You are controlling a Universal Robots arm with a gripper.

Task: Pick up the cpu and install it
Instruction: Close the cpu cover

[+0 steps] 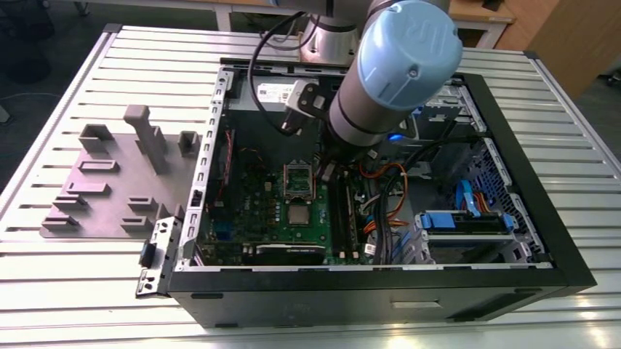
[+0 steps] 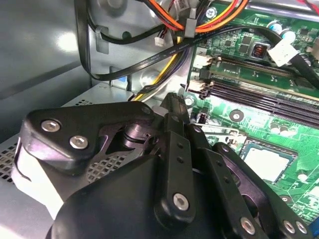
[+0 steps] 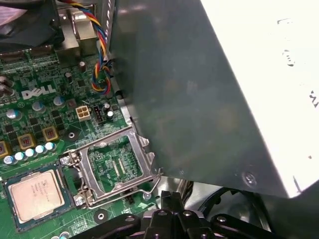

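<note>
1 UR arm reaches down into an open PC case that lies on a slatted metal table. A grey fixture plate sits on the table at the exterior view's left, just beside the case.

The gripper is inside the case, low over the edge of the green mobo. Jaws are closed right up, tips together w/ nothing held between them; both wrist views show this.

The cpu lies apart from the gripper. It sits flat in its socket on the mobo, silver top up, w/ a dark rim round it. Just beside it the hinged metal frame is laid open, and bare board shows through its window. In the first wrist view the gripper tip is near 1 corner of that frame, so the frame lies between tip and cpu.

A big grey metal box w/ a white label stands close alongside frame and gripper. A twisted bundle of coloured wires runs down to a plug on the board next to the box.

In the second wrist view black RAM slots run past the tip, w/ the cpu just beyond them. Orange, yellow & black cables hang near the tip.
</note>
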